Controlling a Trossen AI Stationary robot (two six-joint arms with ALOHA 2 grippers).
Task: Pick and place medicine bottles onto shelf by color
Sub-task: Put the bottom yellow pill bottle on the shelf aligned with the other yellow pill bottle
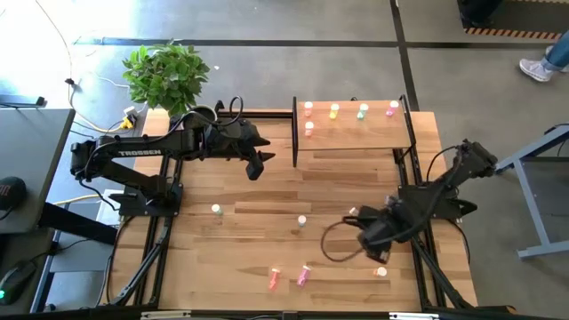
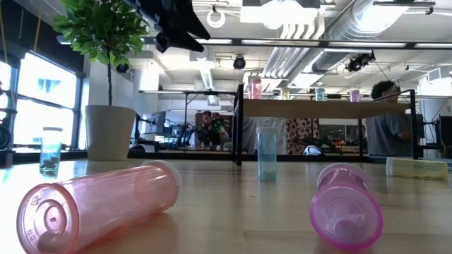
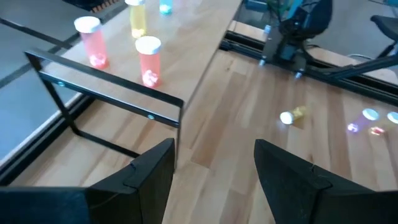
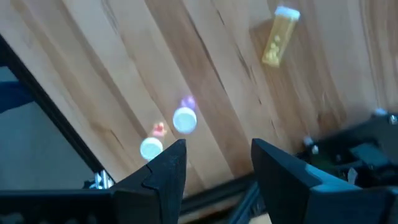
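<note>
The shelf (image 1: 356,133), a light-wood board in a black frame, stands at the table's far side. It carries two red-pink bottles (image 3: 149,60), a yellow one (image 1: 334,111), a pale green one (image 1: 362,111) and a magenta one (image 1: 392,108), all upright. On the table two pale bottles (image 1: 216,210) (image 1: 302,220) stand upright. A red-pink bottle (image 2: 99,204) and a magenta bottle lie on their sides near the near edge, and a yellow bottle lies on its side farther in, to the right. My left gripper (image 1: 258,164) (image 3: 214,149) hovers open and empty by the shelf's left end. My right gripper (image 1: 372,242) (image 4: 217,149) hangs open and empty above the yellow bottle's area.
A potted plant (image 1: 167,76) stands at the table's far left corner. Black rails (image 1: 147,258) run along the table's left and right sides. People show in the room behind the table (image 2: 385,120). Bare wood lies in the table's middle between the two arms.
</note>
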